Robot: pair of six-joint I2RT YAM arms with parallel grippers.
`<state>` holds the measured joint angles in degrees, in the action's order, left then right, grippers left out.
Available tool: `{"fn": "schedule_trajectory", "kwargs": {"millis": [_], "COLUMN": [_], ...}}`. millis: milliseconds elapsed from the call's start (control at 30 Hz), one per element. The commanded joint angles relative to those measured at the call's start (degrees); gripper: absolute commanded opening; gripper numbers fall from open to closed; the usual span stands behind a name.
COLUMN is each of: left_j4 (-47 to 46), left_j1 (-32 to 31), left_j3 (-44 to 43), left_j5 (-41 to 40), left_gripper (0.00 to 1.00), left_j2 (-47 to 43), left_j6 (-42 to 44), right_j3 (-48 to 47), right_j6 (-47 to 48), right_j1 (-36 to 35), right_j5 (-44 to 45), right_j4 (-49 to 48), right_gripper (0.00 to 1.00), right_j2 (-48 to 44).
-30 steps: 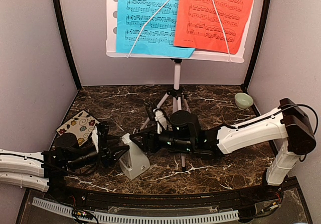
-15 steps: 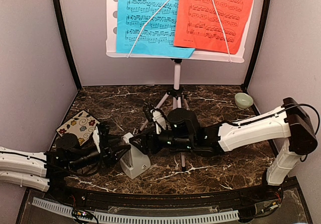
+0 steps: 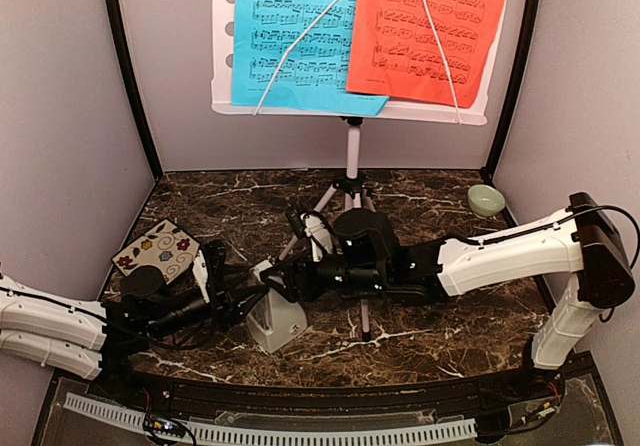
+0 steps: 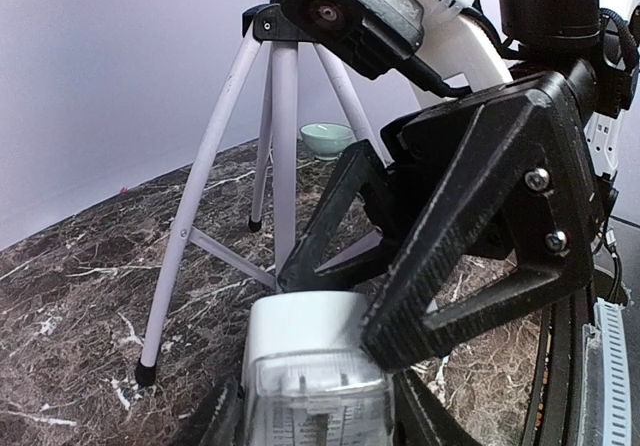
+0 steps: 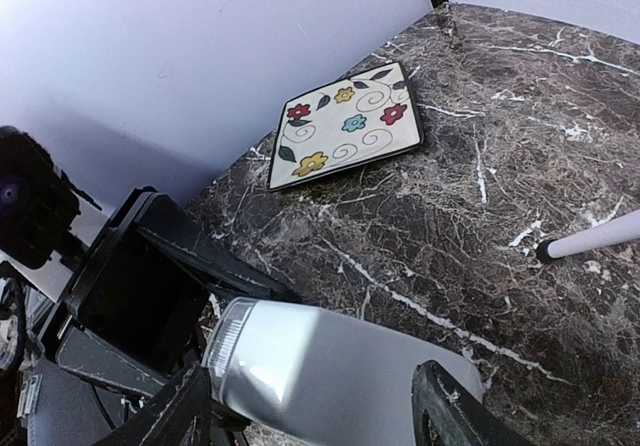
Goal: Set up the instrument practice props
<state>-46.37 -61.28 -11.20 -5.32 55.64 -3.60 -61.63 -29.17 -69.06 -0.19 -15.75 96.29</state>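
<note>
Standing on the tabletop [image 3: 430,206] near its front edge, just left of the front leg of the music stand [image 3: 352,156], the pale grey metronome [image 3: 275,318] is gripped at its sides by the left hand [image 3: 245,299]. The right hand [image 3: 280,284] straddles its upper part, fingers apart; whether they press on it cannot be told. A blue sheet [image 3: 290,36] and a red-orange sheet [image 3: 425,26] rest side by side on the stand's desk.
</note>
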Motion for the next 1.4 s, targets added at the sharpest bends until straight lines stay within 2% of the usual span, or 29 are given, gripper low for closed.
{"fn": "schedule_trajectory", "kwargs": {"millis": [0, 200, 267, 367, 900, 1000, 1200, 1367], "left_j4": [3.0, 6.8, 8.3, 10.0, 12.5, 11.8, 13.4, 15.3], "left_j1": [-0.3, -0.3, -0.3, -0.3, -0.3, -0.3, -0.3, -0.3], "left_j3": [-1.2, -1.8, -2.7, -3.8, -6.3, -5.2, -4.4, -3.8], "left_j5": [2.8, 1.1, 0.7, 0.2, -1.2, -1.8, -2.4, -1.3], "left_gripper": [0.29, 0.4, 0.48, 0.54, 0.61, 0.59, 0.39, 0.26], "left_j2": [-2.3, -4.7, -5.4, -6.3, -4.2, -4.4, -5.6, -8.7], "left_j6": [-0.1, -0.2, -0.5, -0.6, 0.1, -0.5, -0.9, -0.3], "right_j3": [1.1, 0.1, 0.1, 0.7, 2.5, 2.8, 3.5, 4.6], "right_j6": [-0.4, -0.9, -0.8, -0.2, 2.1, 2.2, 2.8, 3.2], "right_j1": [1.9, 2.0, 2.0, 2.0, 2.0, 1.8, 0.8, 0.4], "right_j5": [2.6, 0.6, 0.6, 0.4, 2.2, 2.1, 3.4, 5.7], "right_j4": [1.7, 1.5, 2.0, 2.5, 5.2, 5.2, 5.6, 6.6], "right_gripper": [0.68, 0.6, 0.59, 0.59, 0.59, 0.58, 0.57, 0.54], "right_j2": [-0.5, 1.6, 2.4, 3.3, 3.8, 3.9, 5.1, 6.5]}}
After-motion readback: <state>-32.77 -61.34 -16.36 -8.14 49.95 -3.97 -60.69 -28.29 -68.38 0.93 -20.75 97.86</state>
